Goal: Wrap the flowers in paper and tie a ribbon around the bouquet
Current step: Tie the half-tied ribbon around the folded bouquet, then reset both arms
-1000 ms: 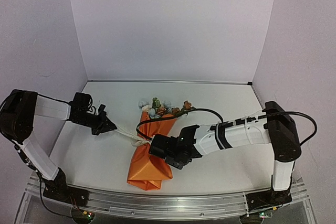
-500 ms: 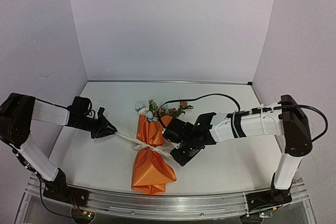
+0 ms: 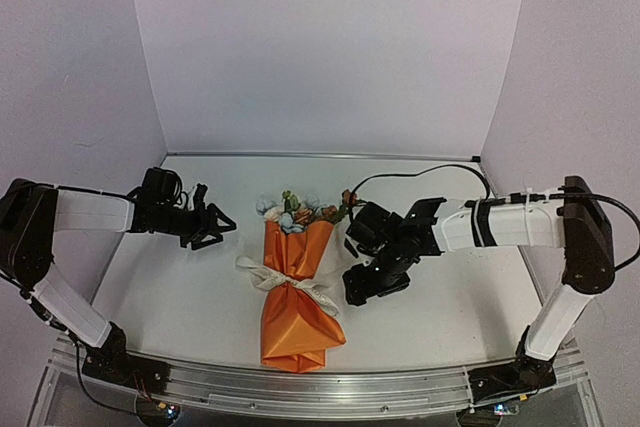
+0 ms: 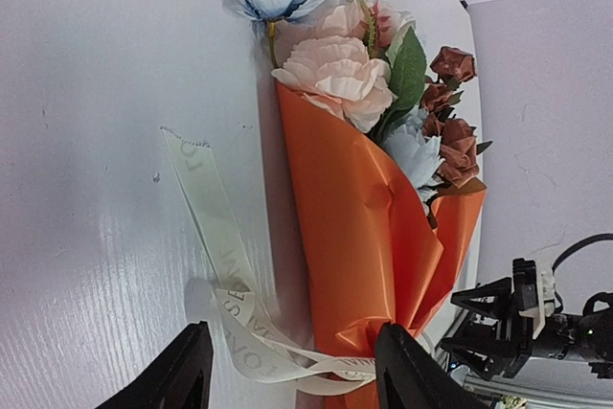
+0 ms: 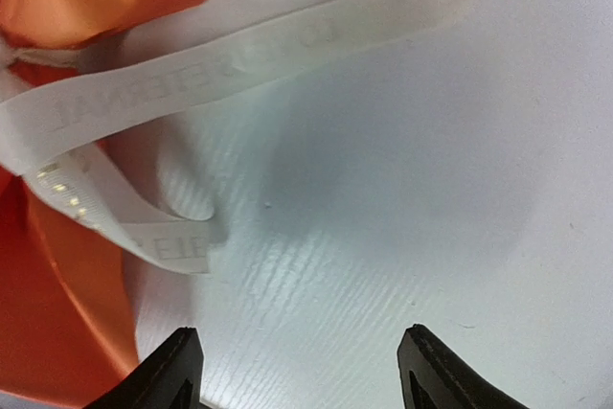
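Two black two-finger grippers stood with their jaws spread wide and nothing between them. The left gripper (image 3: 222, 229) hung well apart from the cone-shaped orange bouquet (image 3: 295, 297), off to its left. The right gripper (image 3: 375, 287) hovered low just beside the bundle's right side. The bouquet lay flat on the white table (image 3: 180, 297) between the two arms. Its pale pink, light blue and rust artificial flowers (image 3: 298, 213) pointed toward the far wall, and the flared end of the thin orange paper (image 3: 292, 337) pointed toward the arm bases. A narrow cream fabric ribbon (image 3: 285, 279) with faint lettering was cinched around the pinched waist of the cone. Its loose tails lay on the table to either side, one reaching left and one right toward the right gripper.
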Robot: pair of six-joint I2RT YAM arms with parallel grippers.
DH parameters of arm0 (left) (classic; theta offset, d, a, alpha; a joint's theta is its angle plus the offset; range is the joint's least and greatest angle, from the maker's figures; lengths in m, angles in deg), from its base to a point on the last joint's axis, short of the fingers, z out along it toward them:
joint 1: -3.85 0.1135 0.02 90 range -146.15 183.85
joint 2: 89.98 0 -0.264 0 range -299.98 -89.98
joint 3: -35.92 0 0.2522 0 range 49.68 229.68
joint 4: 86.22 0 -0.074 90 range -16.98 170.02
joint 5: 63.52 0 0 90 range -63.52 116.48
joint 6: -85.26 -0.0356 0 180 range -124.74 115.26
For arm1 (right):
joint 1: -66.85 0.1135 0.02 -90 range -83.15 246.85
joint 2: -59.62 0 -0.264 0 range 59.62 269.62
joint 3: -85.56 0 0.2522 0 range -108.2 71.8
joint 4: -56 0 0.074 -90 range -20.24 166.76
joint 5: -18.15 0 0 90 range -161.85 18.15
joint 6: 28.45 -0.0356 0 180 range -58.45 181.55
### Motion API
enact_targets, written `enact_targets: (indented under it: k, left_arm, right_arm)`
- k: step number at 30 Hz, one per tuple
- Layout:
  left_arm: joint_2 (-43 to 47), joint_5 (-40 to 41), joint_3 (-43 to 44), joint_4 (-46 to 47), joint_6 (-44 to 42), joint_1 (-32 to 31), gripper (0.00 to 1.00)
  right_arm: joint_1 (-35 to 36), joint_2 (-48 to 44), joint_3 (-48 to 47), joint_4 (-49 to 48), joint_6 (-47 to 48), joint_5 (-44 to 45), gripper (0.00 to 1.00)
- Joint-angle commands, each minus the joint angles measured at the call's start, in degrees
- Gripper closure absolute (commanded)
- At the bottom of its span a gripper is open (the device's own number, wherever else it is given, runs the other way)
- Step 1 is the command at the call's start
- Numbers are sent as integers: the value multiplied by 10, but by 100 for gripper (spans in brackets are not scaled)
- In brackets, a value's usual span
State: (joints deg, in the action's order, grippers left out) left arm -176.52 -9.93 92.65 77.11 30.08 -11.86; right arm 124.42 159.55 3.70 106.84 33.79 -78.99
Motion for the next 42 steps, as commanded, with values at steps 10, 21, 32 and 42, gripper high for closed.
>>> enact_targets:
  k: [10,21,32,42]
  left_arm:
    - [92,40,42,-2,-40,-3,1]
    - [159,131,87,-17,-60,-3,0]
    - [182,191,95,-26,-48,-3,0]
    - [188,204,101,-39,-60,-3,0]
  right_arm:
    - [-56,-116,54,-19,-94,63,5]
    - [-112,-229,76,-22,-110,185,2]
    - [-114,-249,63,-22,-90,215,2]
    - [-115,-243,58,-19,-94,215,2]
